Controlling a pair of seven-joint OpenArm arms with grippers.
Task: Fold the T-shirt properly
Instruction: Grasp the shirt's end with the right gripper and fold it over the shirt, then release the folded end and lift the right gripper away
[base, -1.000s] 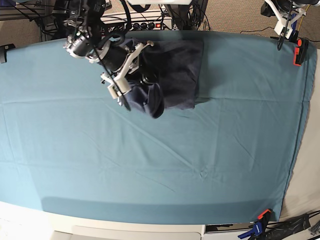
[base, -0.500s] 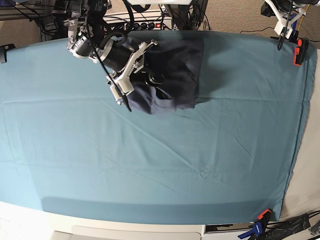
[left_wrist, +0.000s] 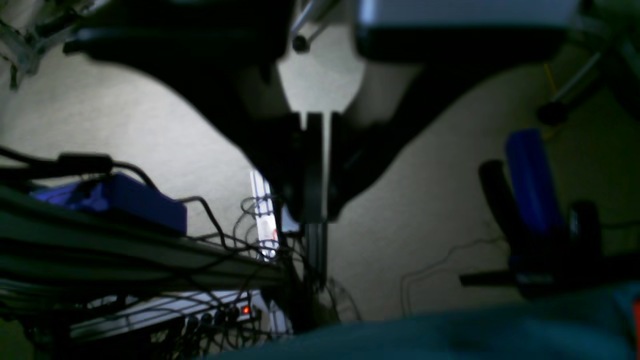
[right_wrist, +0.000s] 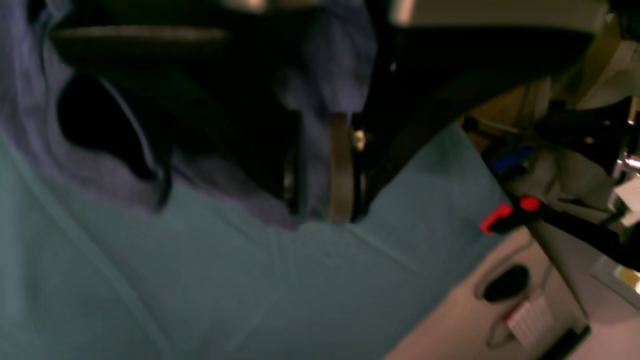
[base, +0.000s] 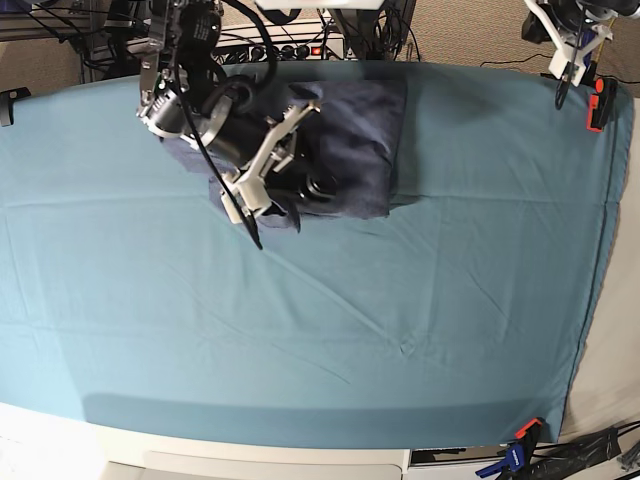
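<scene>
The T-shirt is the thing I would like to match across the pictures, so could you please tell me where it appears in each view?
Base: the T-shirt lies at the table's far edge, top centre, under the right gripper.
Right wrist: it fills the upper left, bunched below the gripper's fingers.
Left wrist: not in it.
Shared landmark: the teal table cloth, bottom edge in the left wrist view, lower half in the right wrist view.

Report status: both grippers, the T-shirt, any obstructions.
Right gripper high over the T-shirt, no cloth between its fingers. Left gripper shut, empty, parked off the table's edge. T-shirt partly folded at the table's far edge. Nothing in the way.
</scene>
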